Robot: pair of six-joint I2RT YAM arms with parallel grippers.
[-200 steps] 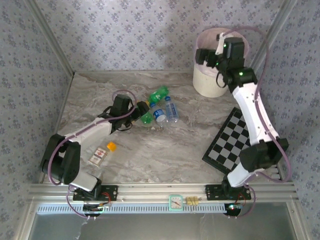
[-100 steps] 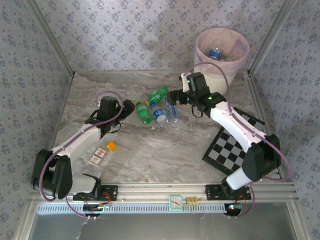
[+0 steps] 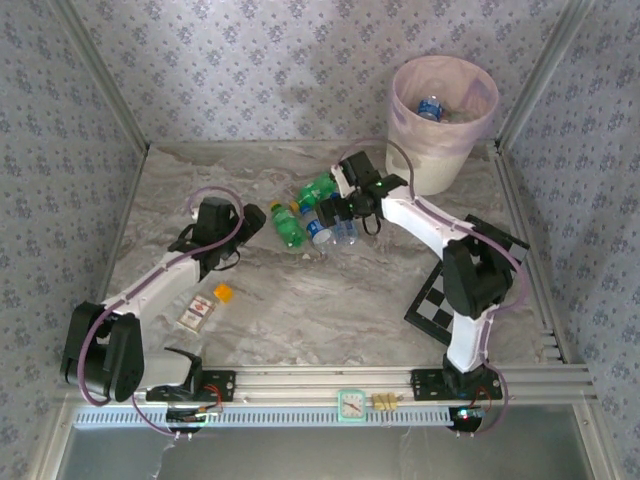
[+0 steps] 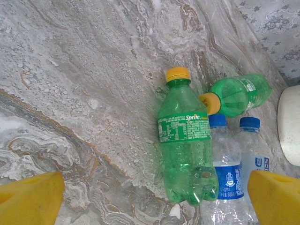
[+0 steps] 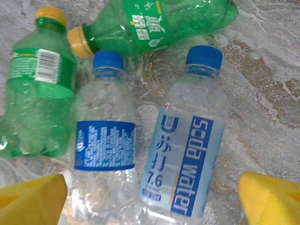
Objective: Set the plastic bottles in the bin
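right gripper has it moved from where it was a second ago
Yes. The right gripper has left the bin and swung left and nearer, now open above the clear bottles on the table.

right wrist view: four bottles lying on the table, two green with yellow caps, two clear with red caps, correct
No: the clear bottles have blue caps, not red, as the right wrist view shows. Otherwise right: four lying on the table, two green bottles with yellow caps.
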